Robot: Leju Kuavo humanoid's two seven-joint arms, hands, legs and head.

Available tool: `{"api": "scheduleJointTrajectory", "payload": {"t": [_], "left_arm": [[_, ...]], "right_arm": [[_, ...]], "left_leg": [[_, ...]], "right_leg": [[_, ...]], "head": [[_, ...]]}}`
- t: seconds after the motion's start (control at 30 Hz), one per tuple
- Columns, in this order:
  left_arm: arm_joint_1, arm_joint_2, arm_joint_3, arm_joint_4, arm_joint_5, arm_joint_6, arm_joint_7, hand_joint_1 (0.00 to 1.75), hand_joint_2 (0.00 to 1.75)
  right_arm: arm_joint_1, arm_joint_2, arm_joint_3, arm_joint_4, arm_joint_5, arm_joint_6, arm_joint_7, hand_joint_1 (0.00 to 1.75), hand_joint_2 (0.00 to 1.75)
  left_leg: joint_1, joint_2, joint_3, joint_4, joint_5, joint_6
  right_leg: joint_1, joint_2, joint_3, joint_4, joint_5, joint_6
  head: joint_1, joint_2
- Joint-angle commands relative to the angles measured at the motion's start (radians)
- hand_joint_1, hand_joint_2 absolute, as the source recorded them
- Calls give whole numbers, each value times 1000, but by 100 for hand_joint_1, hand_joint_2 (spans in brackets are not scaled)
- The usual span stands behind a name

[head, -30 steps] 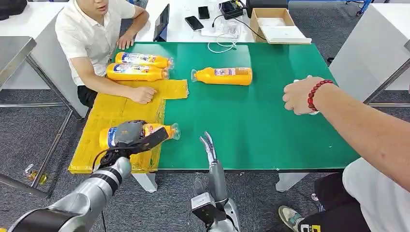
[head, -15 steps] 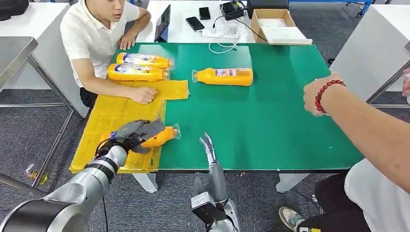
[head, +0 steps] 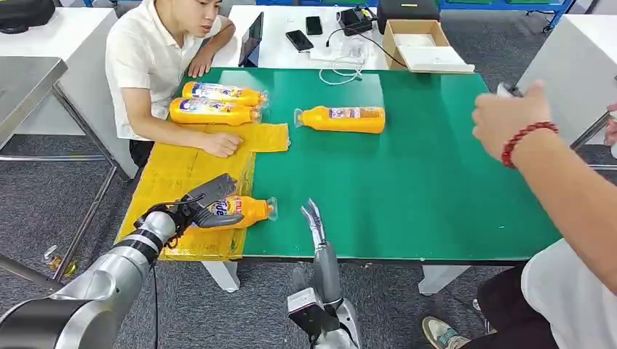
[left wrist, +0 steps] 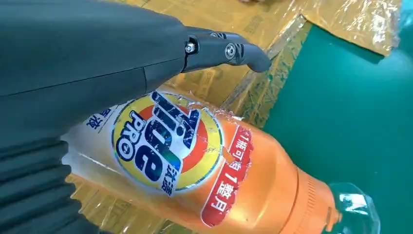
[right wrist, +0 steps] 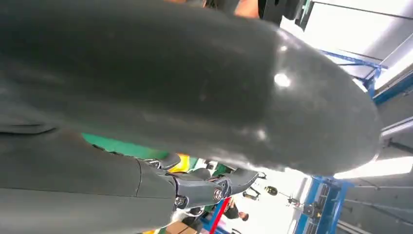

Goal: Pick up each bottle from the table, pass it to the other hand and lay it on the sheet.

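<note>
Worktop [head: 436, 182]: green, wide bare stretch in the middle; near edge just beyond the right hand.
Sheet [head: 171, 171]: yellow, along the left edge; two bottles lie at its far end.
Detergent bottle [head: 244, 209]: orange, on its side at the sheet's near corner, cap overhanging the green.
Left hand [head: 206, 201]: fingers loosely over the bottle; firm grip uncertain. Lift straight clear.
Right hand [head: 313, 217]: fingers straight, holding nothing.

Bare green mat [head: 407, 189] across table's middle and right part: widest free room. Lone bottle [head: 342, 118] lies toward far edge, mid-table. Two bottles [head: 215, 102] at far-left corner, seated person's fist [head: 222, 144] on sheet [head: 174, 171] just beside them. Second person's forearm [head: 553, 167] reaches in above right edge. Near-left corner: left hand [head: 207, 198] over lying bottle [head: 244, 211].
</note>
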Motion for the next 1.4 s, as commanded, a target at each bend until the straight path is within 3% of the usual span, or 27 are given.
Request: {"api": "scheduleJointTrajectory", "payload": {"t": [0.03,0.13,0.2,0.57,0.6,0.73,1.0,1.03,1.17,1.27,1.33,1.4], "left_arm": [[119,-6,33,39,30,-4,-40,0,0],[136,-24,73,-13,88,63,-160,0,0],[161,-68,76,-97,95,261,-274,0,0],[165,-76,83,-109,103,283,-287,0,0],[173,-89,96,-127,120,308,-308,0,175],[265,-160,123,-324,221,425,-459,0,175],[491,-179,26,-760,438,419,-454,0,175],[509,-177,13,-800,458,418,-446,0,175],[574,-168,-59,-954,593,436,-398,0,175],[648,-168,-76,-1073,783,378,-297,0,175],[687,-148,-93,-1129,799,384,-289,0,175],[730,-134,-79,-1204,795,416,-317,0,175]], "right_arm": [[-21,-10,-2,35,-1,-16,3,0,0],[-12,-18,-14,13,-1,-40,3,0,0],[2,-24,-31,0,0,-56,3,0,0],[3,-23,-34,1,1,-59,3,0,0],[6,-22,-34,0,3,-64,3,0,0],[17,-23,-30,-12,15,-90,3,0,0],[39,-25,-13,-31,20,-147,3,0,0],[39,-29,-12,-34,20,-155,3,0,175],[22,-63,-74,-16,105,-195,3,0,175],[11,-72,-285,71,383,-195,3,0,175],[22,-70,-385,63,498,-195,3,0,175],[11,-51,-568,76,746,-195,28,0,175]], "left_leg": [[0,7,-1,-4,2,-1],[0,5,-2,-3,2,-1],[0,4,-4,-3,2,-1],[0,4,-12,0,2,1],[0,4,-12,0,2,1],[0,2,-13,0,2,2],[0,6,-20,1,0,1],[1,5,-21,1,0,1],[1,7,-24,2,0,1],[1,5,-27,1,1,2],[1,5,-27,0,1,2],[0,5,-29,1,1,3]], "right_leg": [[0,5,-4,-4,3,-2],[0,4,-4,-2,3,-1],[0,2,-5,-2,2,0],[1,2,-14,-1,3,-1],[0,1,-14,-1,3,-1],[0,0,-15,-1,3,0],[1,3,-22,-1,2,-1],[1,2,-23,0,2,-1],[1,3,-27,0,2,-1],[1,1,-28,-1,2,0],[1,2,-28,-2,3,0],[0,2,-30,-1,3,1]], "head": [[0,0],[0,0],[0,0],[0,0],[0,0],[0,0],[0,0],[0,0],[0,0],[0,0],[0,0],[0,0]]}}
